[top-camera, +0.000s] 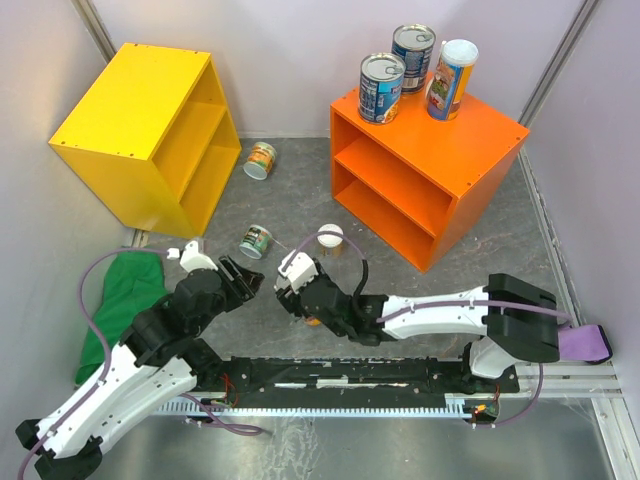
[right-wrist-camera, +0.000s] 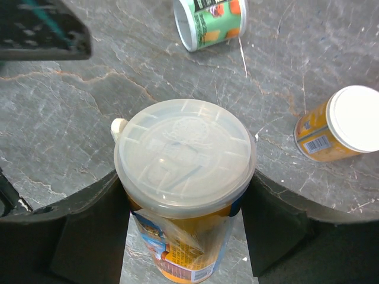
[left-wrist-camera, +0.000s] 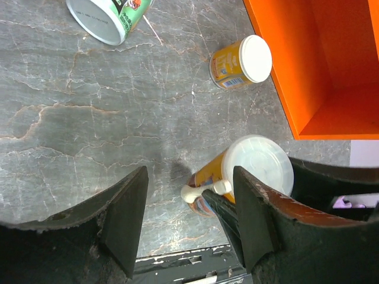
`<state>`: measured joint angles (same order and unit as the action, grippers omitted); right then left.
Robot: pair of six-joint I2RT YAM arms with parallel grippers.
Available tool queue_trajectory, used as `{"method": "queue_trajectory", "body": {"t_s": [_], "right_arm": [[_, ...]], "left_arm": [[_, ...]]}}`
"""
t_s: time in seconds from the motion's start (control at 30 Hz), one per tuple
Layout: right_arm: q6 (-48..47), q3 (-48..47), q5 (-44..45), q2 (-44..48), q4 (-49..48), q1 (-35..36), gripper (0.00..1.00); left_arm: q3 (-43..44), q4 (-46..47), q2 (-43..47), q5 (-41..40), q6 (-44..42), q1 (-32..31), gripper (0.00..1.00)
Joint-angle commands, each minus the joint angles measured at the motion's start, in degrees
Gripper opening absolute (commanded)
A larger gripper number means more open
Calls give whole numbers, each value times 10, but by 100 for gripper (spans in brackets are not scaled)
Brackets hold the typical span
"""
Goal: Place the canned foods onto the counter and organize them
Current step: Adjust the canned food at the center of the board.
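three cans (top-camera: 413,60) standing on orange counter (top-camera: 480,125) | right gripper (right-wrist-camera: 185,207) is clamping pale-lidded can (right-wrist-camera: 185,151) | left gripper (left-wrist-camera: 189,183) is hanging open, empty

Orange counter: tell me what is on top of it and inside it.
On top of the orange counter stand two blue-labelled tins and one tall white-lidded can. No can shows in its two compartments, though their far depths are hidden under the top.

On my feed the desk (top-camera: 300,195) is grey and stone-patterned with pale veins, evenly lit. Pale lilac walls (top-camera: 290,50) close it in at the back and on both sides. A yellow cabinet (top-camera: 135,115) stands far left, and a green cloth (top-camera: 120,290) lies crumpled near it.
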<state>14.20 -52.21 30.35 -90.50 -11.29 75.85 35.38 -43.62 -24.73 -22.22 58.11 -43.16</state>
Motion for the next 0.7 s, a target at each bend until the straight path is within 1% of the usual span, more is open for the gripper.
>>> {"method": "queue_trajectory", "body": {"t_s": [0.0,0.17,0.2,0.3,0.43,0.5,0.57,0.67], "right_arm": [[-63,16,96,52,-212,33,23],[-95,87,141,31,-352,71,23],[-106,102,159,21,-405,83,23],[-144,139,206,-14,-526,116,23],[-213,166,260,-97,-695,157,23],[-220,161,300,-125,-711,183,23],[-204,161,315,-136,-712,198,24],[-209,152,348,-147,-712,222,30]], "left_arm": [[30,-14,7,4,28,-1,66],[19,-9,18,13,28,-1,66],[13,-2,24,13,26,-1,66],[-9,17,46,16,28,-1,65],[-41,37,66,26,28,-1,64],[-51,49,71,32,19,0,64],[-56,55,72,33,14,-1,64],[-57,61,67,36,7,-1,64]]}}
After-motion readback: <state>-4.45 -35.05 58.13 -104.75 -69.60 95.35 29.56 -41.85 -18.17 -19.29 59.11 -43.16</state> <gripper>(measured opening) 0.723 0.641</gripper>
